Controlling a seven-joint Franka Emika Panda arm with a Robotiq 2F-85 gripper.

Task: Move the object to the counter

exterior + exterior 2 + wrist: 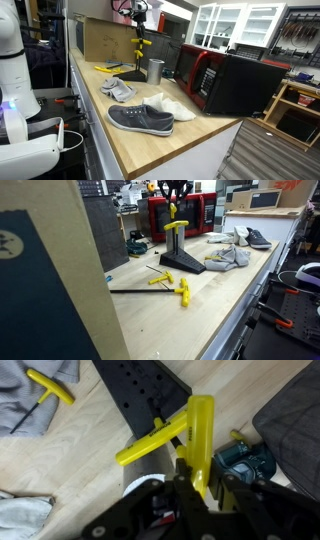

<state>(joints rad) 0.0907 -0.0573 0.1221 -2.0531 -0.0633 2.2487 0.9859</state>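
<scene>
Gripper (200, 488) clamped on the yellow object (200, 430), its shaft still in the black stand (140, 390)
The wrist view shows the fingers pinching its handle; an exterior view shows loose yellow tools (183, 292) lying on the counter (235, 305); an exterior view shows a shoe near a metal cup (154, 70); any lettering is too blurred to read

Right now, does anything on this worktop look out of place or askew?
Yes. A shoe sits on the counter near a microwave, odd for a worktop. Two yellow T-handle tools lie loose beside the black stand instead of racked, while the pincer grips another yellow tool. Nothing looks spilled or broken.
</scene>
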